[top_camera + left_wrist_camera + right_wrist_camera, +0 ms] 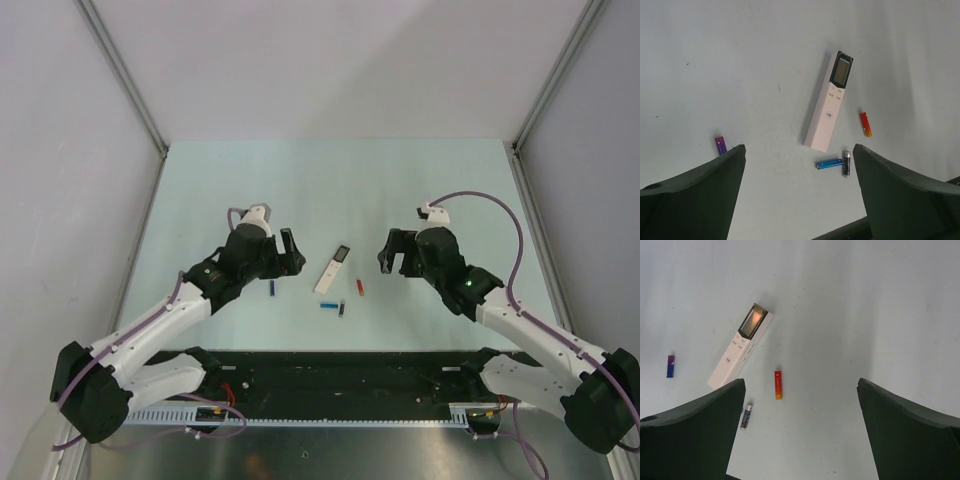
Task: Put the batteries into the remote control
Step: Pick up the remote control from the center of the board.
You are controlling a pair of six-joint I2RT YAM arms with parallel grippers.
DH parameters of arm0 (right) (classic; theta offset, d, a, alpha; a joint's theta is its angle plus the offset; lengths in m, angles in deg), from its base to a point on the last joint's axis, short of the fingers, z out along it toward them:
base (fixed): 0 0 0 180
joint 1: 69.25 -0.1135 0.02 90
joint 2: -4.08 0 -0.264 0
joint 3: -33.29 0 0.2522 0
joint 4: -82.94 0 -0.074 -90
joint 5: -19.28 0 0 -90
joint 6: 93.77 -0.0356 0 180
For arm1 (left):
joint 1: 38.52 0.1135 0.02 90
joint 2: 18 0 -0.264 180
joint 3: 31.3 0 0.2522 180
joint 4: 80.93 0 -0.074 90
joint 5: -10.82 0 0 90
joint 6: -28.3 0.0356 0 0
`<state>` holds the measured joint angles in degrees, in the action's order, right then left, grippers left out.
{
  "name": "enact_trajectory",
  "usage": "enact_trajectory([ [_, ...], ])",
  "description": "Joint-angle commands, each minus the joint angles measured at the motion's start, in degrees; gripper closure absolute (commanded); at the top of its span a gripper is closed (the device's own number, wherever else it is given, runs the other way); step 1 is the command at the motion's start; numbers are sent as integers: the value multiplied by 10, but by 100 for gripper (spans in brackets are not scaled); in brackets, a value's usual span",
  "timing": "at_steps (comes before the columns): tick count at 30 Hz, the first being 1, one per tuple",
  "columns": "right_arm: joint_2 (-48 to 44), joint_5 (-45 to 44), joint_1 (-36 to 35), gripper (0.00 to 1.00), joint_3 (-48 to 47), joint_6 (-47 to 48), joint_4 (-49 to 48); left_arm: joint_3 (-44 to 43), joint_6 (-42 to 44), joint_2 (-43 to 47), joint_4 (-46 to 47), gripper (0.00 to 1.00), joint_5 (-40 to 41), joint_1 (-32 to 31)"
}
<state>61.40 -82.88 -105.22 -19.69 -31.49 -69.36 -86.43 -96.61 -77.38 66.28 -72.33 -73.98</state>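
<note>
- A slim white plastic remote control (333, 270), its dark screen at the far end, is seen lying flat on a pale mint tabletop (330, 190) between both arms
- A red battery (360, 288), black battery (341, 311) and blue battery (327, 306) are scattered near it; a second blue battery (272, 288) lies apart, leftward
- The left gripper (292, 253) and right gripper (390, 256) are shown spread wide, gripping nothing
- The table is enclosed by plain grey-white walls (50, 150) and metal corner rails (125, 78)
</note>
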Motion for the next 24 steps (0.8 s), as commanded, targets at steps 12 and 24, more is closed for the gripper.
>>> enact_trajectory([
  [12,-97,14,-5,0,-5,18,25,-99,151,-119,3,6,-63,-7],
  [24,-94,31,-10,0,-9,4,62,-212,203,-285,-27,17,-2,-75],
])
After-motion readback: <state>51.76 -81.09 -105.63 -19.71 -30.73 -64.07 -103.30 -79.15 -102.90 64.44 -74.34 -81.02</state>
